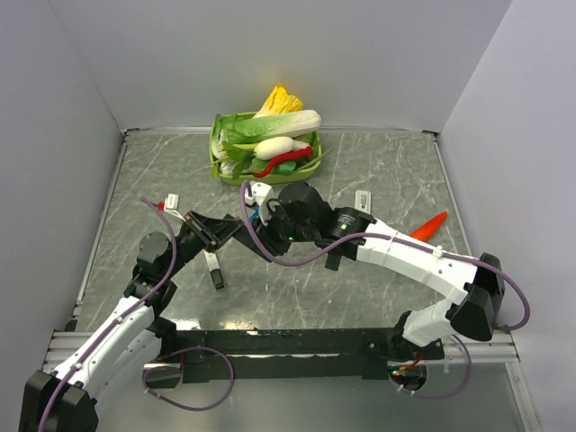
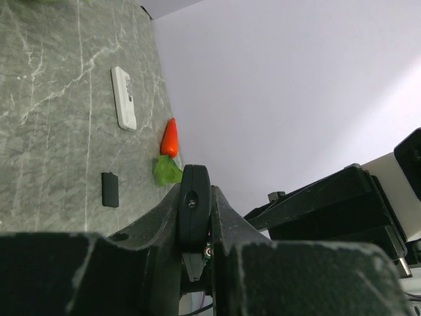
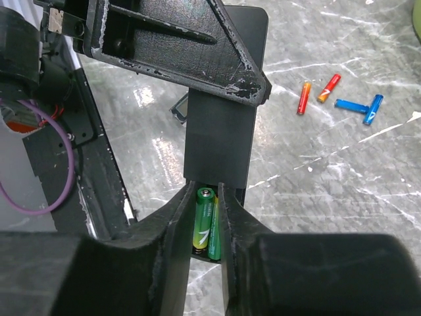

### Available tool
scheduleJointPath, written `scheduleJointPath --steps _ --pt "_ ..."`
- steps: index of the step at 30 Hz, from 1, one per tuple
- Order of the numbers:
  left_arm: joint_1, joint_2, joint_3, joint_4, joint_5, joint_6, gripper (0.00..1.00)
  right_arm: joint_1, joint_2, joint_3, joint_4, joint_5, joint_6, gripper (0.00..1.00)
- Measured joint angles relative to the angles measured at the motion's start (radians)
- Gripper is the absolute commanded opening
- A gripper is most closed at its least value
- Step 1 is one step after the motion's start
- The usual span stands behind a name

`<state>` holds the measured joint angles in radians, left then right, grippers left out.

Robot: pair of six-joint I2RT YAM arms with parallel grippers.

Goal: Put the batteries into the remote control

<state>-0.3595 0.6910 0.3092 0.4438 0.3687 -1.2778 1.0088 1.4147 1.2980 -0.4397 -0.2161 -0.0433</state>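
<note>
My left gripper [image 2: 199, 189] is shut on the edge of a black remote [image 2: 195, 205] and holds it above the table; it also shows in the top view [image 1: 210, 236]. In the right wrist view the remote [image 3: 220, 125] has its back open, with two green batteries [image 3: 205, 224] side by side in the compartment. My right gripper [image 3: 209, 192] is closed narrowly around them, its fingers touching the batteries' sides. Several loose batteries lie on the table beyond: two red [image 3: 303, 97] and two blue [image 3: 350, 104]. My right gripper [image 1: 264, 222] meets the left one at the table's middle.
A white remote [image 2: 123, 97], an orange toy carrot [image 2: 170, 137] and a black battery cover [image 2: 110, 189] lie on the marble table. A green basket [image 1: 216, 166] of toy vegetables stands at the back. Grey walls close in the table's sides.
</note>
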Motion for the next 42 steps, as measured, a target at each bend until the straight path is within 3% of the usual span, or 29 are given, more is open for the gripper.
scheduleJointPath --steps 16,24,42 --pt "0.001 0.005 -0.012 -0.009 -0.044 -0.058 0.01 0.000 -0.023 -0.105 0.137 -0.002 -0.023 0.00" --pt "0.001 0.003 -0.012 -0.029 -0.072 -0.079 0.01 0.002 -0.068 -0.246 0.322 0.048 -0.037 0.01" --pt "0.000 -0.006 -0.012 -0.070 -0.095 -0.114 0.01 0.060 -0.158 -0.631 0.932 0.142 -0.167 0.22"
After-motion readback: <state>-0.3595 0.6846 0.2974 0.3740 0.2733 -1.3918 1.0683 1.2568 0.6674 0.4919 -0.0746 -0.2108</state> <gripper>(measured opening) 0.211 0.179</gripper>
